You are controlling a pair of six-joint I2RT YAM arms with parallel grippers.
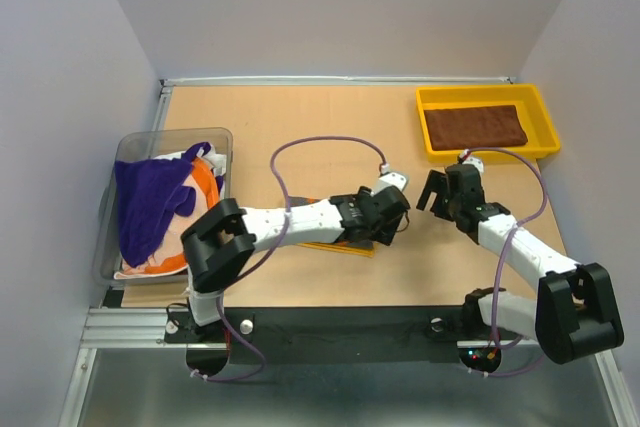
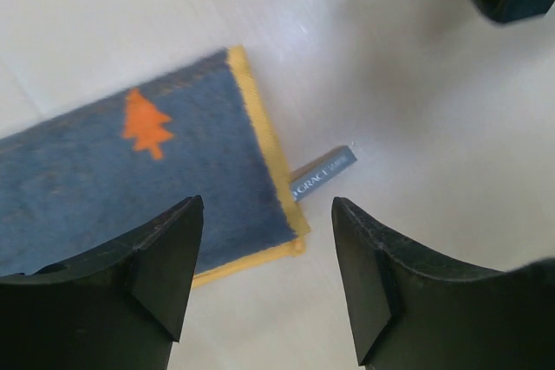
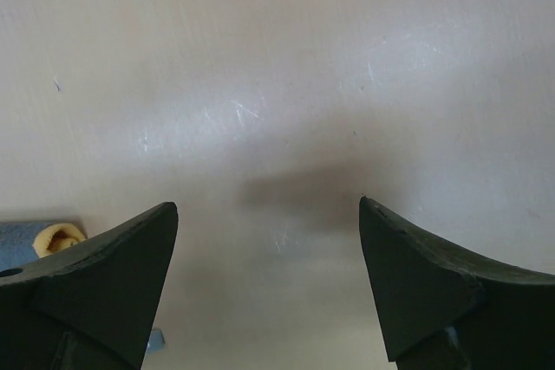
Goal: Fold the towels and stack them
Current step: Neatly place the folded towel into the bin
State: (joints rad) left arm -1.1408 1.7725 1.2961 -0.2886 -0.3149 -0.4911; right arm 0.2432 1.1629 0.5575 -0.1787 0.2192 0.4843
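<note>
Left gripper (image 2: pixel 264 279), jaws apart and empty, above the corner of a folded grey, yellow-edged towel with an orange tree motif (image 2: pixel 130 179) on the tan table (image 1: pixel 300 117); right gripper (image 3: pixel 269 283), jaws wide and empty, over bare tabletop; folded dark brown towel (image 1: pixel 476 127) in the yellow plastic tray (image 1: pixel 438 99).
</note>
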